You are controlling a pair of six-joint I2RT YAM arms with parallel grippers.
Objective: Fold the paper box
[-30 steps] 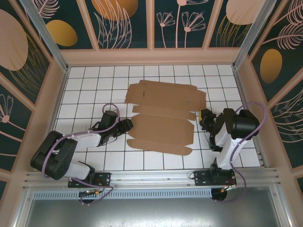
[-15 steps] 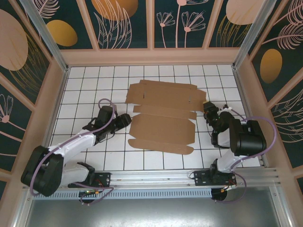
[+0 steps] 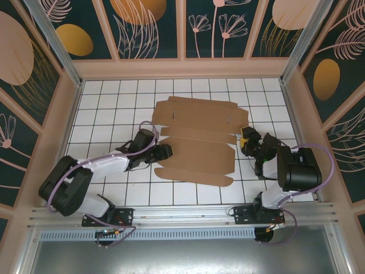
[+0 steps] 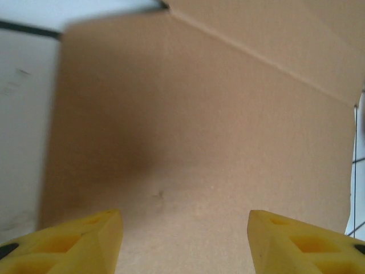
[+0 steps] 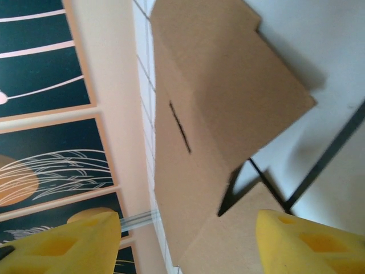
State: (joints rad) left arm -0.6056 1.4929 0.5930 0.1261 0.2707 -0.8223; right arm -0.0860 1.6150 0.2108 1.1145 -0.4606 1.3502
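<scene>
Since the earlier frame, the left tool [image 3: 165, 152] has advanced to the box's [image 3: 197, 157] left edge and now stands at it. The right tool [image 3: 246, 138] has stayed just beside the right edge, near the far right corner. The box itself has not shifted. It lies flat on the table [image 3: 108, 108] between the two tools, an unfolded die-cut sheet with its creases running left to right and its flaps still level. In the left wrist view the yellow fingers are spread, with bare cardboard close ahead of them and nothing pinched. In the right wrist view the fingers are likewise spread, facing a side flap that rides a little off the table. A narrow slit [image 5: 179, 127] shows in the panel beyond that flap. The step in hand appears to be the first one, both tools taking position at opposite side edges before any wall is raised. The next move probably calls for slipping one finger under an edge flap, closing on it and swinging it up along its crease. The other tool would need to hold the sheet against sliding. No brand, label or writing can be read on the box, which is plain brown. The wall panels [image 3: 148, 25] behind it carry plant motifs and no text.
</scene>
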